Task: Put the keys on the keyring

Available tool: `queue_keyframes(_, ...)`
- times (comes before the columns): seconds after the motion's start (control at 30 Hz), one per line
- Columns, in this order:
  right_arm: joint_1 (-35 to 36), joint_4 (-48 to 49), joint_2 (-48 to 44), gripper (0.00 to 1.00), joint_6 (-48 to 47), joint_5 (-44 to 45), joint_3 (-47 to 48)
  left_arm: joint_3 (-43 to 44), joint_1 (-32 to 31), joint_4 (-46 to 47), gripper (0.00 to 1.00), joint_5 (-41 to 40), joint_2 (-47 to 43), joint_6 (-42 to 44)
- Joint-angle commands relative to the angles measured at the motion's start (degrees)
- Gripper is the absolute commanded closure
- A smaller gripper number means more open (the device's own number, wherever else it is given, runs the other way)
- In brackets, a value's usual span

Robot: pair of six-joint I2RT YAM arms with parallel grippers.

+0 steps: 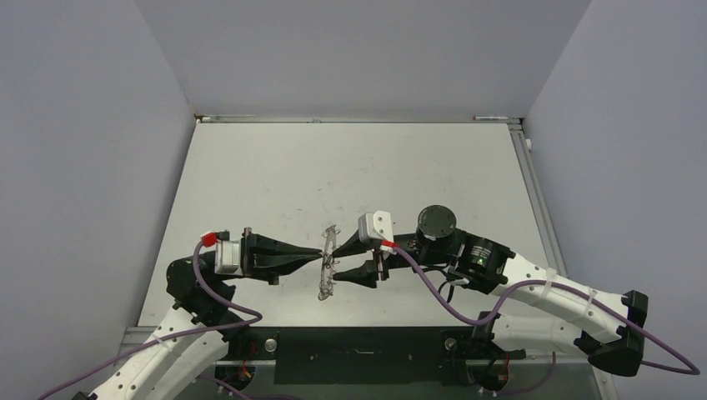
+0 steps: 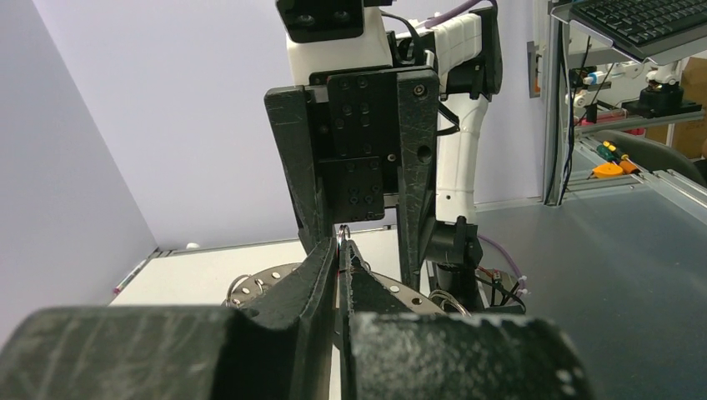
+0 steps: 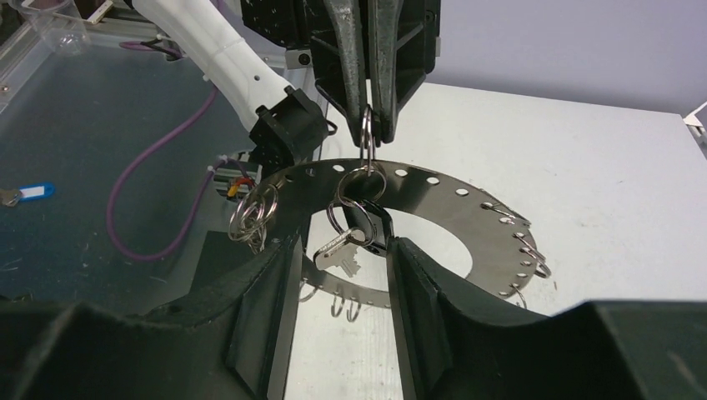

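The keyring [image 3: 467,208], a flat grey ring with wire loops on its rim, is held off the table [image 1: 350,167]. In the top view it stands edge-on [image 1: 325,283] between the two grippers. My left gripper [image 2: 343,243] is shut on one wire loop [image 3: 367,133] at the ring's rim and also shows in the top view [image 1: 322,253]. A key [image 3: 354,242] with a black head and silvery blade hangs from a loop on the ring, in its central hole. My right gripper [image 3: 342,247] is open, its fingers [image 3: 267,308] either side of the key, and also shows in the top view [image 1: 337,262].
A bunch of wire loops [image 3: 250,218] hangs at the ring's left rim, with more loops along its right rim [image 3: 525,250]. A blue key tag [image 3: 33,193] lies on the dark surface off the table. Grey walls close in the table on three sides.
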Motion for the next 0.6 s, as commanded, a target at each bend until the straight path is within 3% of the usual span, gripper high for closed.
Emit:
queue_keyframes(0.0,-0.45,5.64,-1.06,0.57,1.76,-2.24,-1.66,0.18,0.64,2.43,1.00,-2.01,-0.66,0.23)
queue_keyframes(0.23,-0.45,10.79,-0.60,0.54,3.57,3.95,-4.76,0.18,0.73,2.46,1.00,-2.04,-0.50,0.14)
queue_keyframes(0.57,-0.19,15.60,1.33,0.55,5.97,0.23,-5.90,0.16,1.04,2.37,1.00,-2.56,-0.33,0.22)
